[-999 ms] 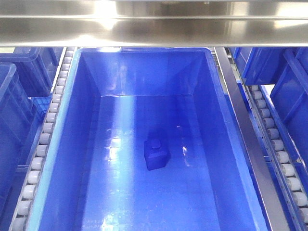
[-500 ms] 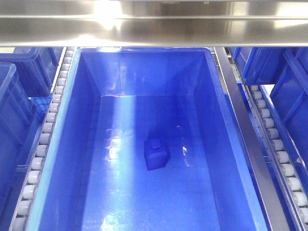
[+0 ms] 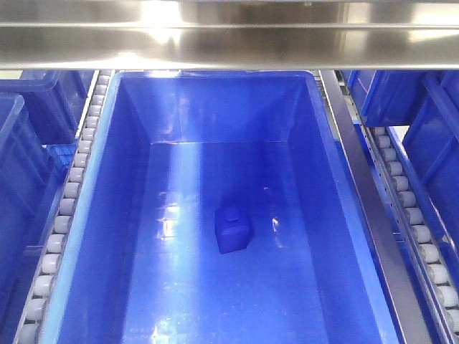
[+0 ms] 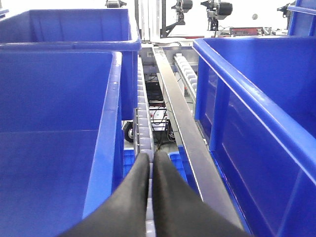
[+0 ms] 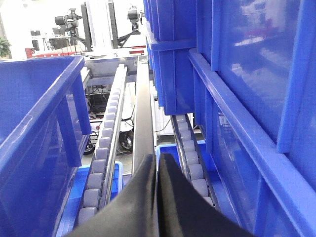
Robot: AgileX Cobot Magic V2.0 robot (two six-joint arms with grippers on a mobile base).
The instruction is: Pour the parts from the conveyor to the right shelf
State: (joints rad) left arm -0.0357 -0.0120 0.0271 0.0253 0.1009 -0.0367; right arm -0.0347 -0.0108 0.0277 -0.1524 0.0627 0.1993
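One part [image 3: 233,229] lies mid-floor in the bin [image 3: 107,215] on the conveyor [image 3: 215,43], so pour isn't done; left gripper [image 4: 151,160] & right gripper [image 5: 157,162] both clenched, empty.

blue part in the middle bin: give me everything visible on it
The part is a small glossy blue plastic block, same shade as the bin it sits in, so its edges read faintly. A little square knob stands on its upper face. It rests on the bin floor, near the middle, turned slightly askew to the walls and touching none of them. Nothing else lies in the bin and no gripper is near it. Only the front view shows it.
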